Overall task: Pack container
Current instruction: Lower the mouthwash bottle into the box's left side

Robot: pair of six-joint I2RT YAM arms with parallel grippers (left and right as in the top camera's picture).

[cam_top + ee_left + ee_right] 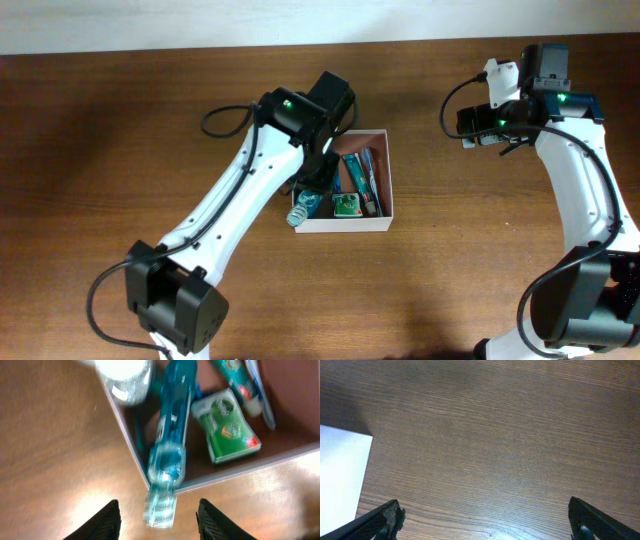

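Left gripper [158, 505] stands open, fingers flanking but not touching a teal bottle [167, 455] that juts over the lower-left corner of the container [240, 471], mid-frame overhead. The container looks light and thin-walled and will likely flex, so pinch a wall near a corner. Right gripper [483, 505] gapes over the wooden table [485, 435], upper right.

container [345, 225] [235, 471]: square, shallow, thin white walls, reddish-brown inner floor
pose: flat on wooden table [120, 150], open side up, near table middle
visibility: rear-left part hidden in overhead view
contents: teal bottle [303, 206] [170, 425], green packet [347, 206] [227, 427], teal tube [355, 172] [235, 380], all lying down
bottle: along left wall, clear ribbed cap end poking over front-left corner, outside rim
packet: flat on floor, just beside bottle, near front wall
tube: behind packet, toward rear, partly cropped in left wrist view
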